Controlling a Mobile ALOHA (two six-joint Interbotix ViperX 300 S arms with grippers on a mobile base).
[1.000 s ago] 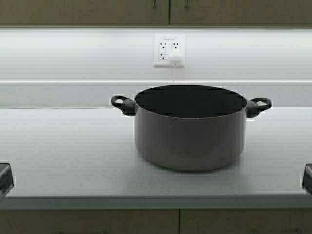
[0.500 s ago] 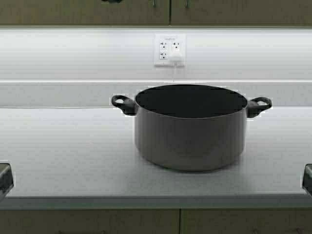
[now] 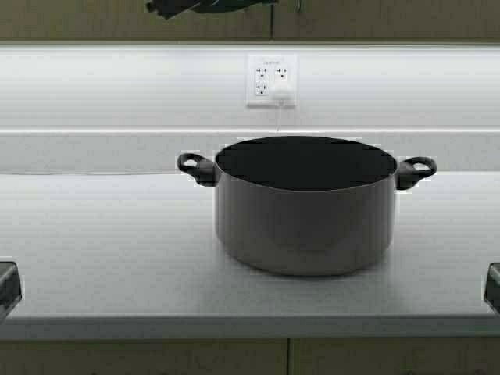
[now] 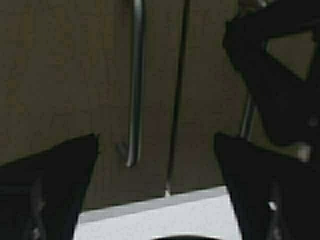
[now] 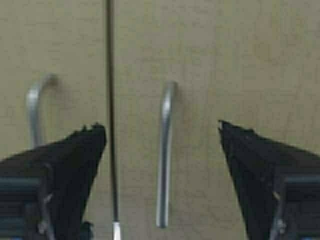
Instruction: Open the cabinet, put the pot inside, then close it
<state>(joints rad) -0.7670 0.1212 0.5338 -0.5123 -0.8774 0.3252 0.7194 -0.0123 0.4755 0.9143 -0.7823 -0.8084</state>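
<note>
Cabinet (image 5: 200, 60) handles faced by both spread hands: left hand (image 4: 155, 165), right hand (image 5: 162, 150).

The pot (image 3: 305, 226) is showing a smooth grey metal wall with a dull satin sheen and a dark matt interior; its loop handles (image 3: 196, 167) are looking like black plastic. The cabinet (image 5: 225, 65) doors are presenting a tan, flat, matt laminate-like face (faint mottling only). The cabinet handles (image 5: 165, 150) are reading as brushed, slightly glossy metal. The countertop (image 3: 101, 250) is appearing pale, smooth and matt. The wall outlet (image 3: 271, 80) is looking like white glossy plastic.
</note>
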